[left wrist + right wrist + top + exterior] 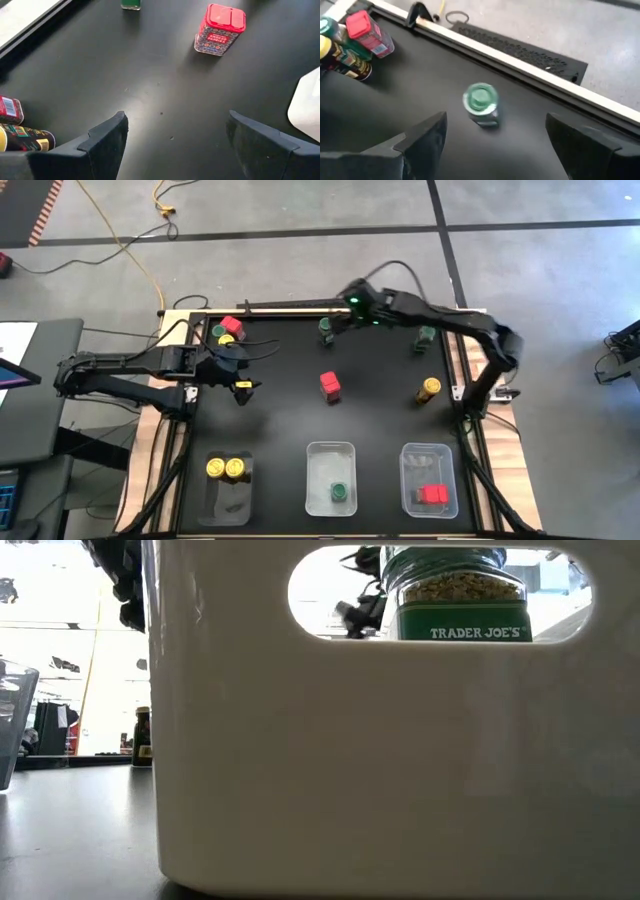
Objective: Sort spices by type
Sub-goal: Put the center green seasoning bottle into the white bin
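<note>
Right wrist view is showing a green-lidded jar (pixel 481 105) standing upright on the dark worktop (pixel 395 120), just ahead of the right gripper (pixel 492 135) and roughly centred between its spread-wide, empty fingers (pixel 425 132). Judging from that, the step in hand is picking up this jar: the fingers should be coming down either side of its body, below the round lid, and closing squarely so the jar is not tipping, while staying clear of the wooden worktop edge (pixel 510 60) just beyond it. The jar is small, with a green label and a round green lid.

Farther off to one side of those fingers, a red-lidded tin (pixel 367 32) is standing among a cluster with a yellow-lidded one (pixel 342 62).

The left gripper (pixel 172 135) is hovering over bare worktop with its fingers also wide and empty; a square red-lidded tin (pixel 220 29) is standing well ahead of them.

From above, other loose jars are showing: a green one (pixel 427 338) and a yellow one (pixel 428 390) nearer the right arm. Three trays along the near edge are already holding sorted jars: yellow (pixel 226 469), green (pixel 340 493) and red (pixel 433 495). Much sorting is remaining.
</note>
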Robot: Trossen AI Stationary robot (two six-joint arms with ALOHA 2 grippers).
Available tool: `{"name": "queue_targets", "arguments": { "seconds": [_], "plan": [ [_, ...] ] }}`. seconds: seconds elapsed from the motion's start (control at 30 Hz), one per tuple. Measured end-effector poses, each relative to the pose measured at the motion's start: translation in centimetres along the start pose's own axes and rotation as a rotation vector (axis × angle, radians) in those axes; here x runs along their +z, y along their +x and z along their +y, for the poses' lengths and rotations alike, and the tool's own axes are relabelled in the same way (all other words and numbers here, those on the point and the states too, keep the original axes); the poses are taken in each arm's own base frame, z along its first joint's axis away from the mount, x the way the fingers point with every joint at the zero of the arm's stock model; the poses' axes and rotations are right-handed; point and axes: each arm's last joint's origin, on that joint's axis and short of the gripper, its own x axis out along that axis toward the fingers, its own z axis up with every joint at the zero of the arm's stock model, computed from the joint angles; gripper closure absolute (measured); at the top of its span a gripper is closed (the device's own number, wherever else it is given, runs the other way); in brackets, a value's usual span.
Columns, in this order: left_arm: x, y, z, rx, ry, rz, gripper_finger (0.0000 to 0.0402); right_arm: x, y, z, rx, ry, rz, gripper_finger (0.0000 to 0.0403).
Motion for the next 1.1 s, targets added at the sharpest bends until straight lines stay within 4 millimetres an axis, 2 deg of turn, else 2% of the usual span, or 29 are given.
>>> {"name": "queue_targets", "arguments": {
  "seconds": [0.17, 0.33, 0.67, 1.1],
  "plan": [
    [0.0, 0.0, 0.0, 0.000, -0.008, 0.000, 0.0082, 1.6, 3.1, 2.2, -0.026, 0.053, 0.053, 0.0039],
    [0.0, 0.0, 0.0, 0.000, -0.001, 0.000, 0.0082, 2.6, 5.8, 2.6, -0.080, 0.150, 0.104, 0.0039],
    [-0.2, 0.0, 0.1, 0.008, 0.159, 0.019, 0.0082, 0.9, 10.1, 3.1, -0.152, 0.316, 0.173, 0.0039],
    [-0.9, -0.1, 0.5, 0.030, 0.364, 0.097, 0.0082, -0.9, 13.9, 3.1, -0.204, 0.432, 0.198, 0.0039]
  ]
}}
